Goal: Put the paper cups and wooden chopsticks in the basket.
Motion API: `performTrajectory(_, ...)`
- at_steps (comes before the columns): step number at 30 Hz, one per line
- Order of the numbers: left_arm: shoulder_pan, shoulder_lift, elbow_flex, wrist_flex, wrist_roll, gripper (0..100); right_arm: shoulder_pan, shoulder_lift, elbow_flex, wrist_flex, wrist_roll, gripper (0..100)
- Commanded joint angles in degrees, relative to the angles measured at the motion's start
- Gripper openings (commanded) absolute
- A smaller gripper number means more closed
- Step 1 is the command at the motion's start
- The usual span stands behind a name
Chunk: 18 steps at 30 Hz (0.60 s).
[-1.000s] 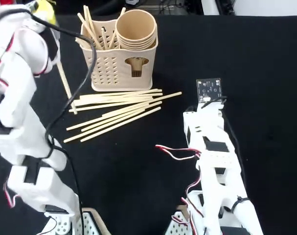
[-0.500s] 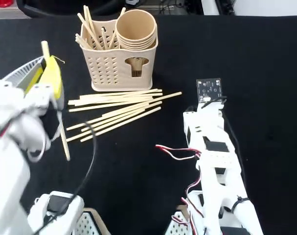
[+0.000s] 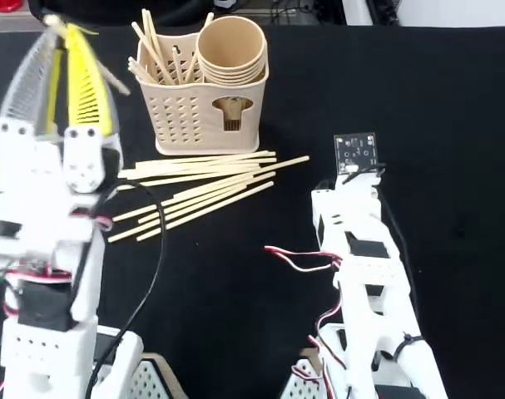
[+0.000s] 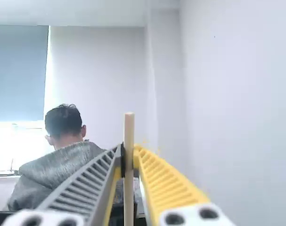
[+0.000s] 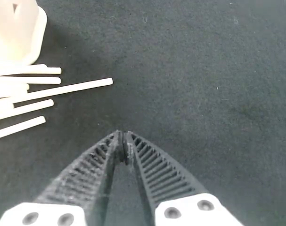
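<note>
Black and matte, the table (image 3: 360, 75) in the high view carries the basket (image 3: 194, 125), which holds the paper cups (image 3: 231, 46) and some sticks (image 3: 148, 46), with loose chopsticks (image 3: 198, 187) piled just beside it. Left wrist view: the left gripper (image 4: 128, 157), raised high, pinches 1 chopstick (image 4: 129, 132), which could swivel in so thin a grip and miss the basket. Right wrist view: the right gripper (image 5: 121, 143) hangs closed, empty, above the table.

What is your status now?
Left gripper shut on one chopstick, in the air. Right gripper shut, empty. Cups in basket; many chopsticks on table beside it. Nothing seen in the way.
</note>
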Motion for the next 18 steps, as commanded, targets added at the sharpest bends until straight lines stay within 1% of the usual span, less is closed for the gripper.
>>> performTrajectory(1,0.22,4.04,-10.07,4.22,6.07,3,0.35,-1.19,-0.57,-0.97,-0.18,1.3)
performTrajectory(3,0.22,5.89,-15.16,7.65,7.30,3,0.35,-1.19,-0.57,-0.97,-0.18,1.3)
performTrajectory(5,0.22,7.47,-18.86,9.32,7.38,3,0.44,-1.19,-0.57,-0.97,-0.18,1.3)
performTrajectory(11,-0.57,18.81,-20.35,8.88,7.12,3,0.53,-1.19,-0.57,-0.97,-0.18,1.3)
performTrajectory(15,-3.56,25.49,-20.18,3.78,7.47,3,0.62,-1.19,-0.57,-0.97,-0.18,1.3)
performTrajectory(18,-4.44,28.92,-20.26,2.20,7.47,3,0.62,-1.19,-0.57,-0.97,-0.18,1.3)
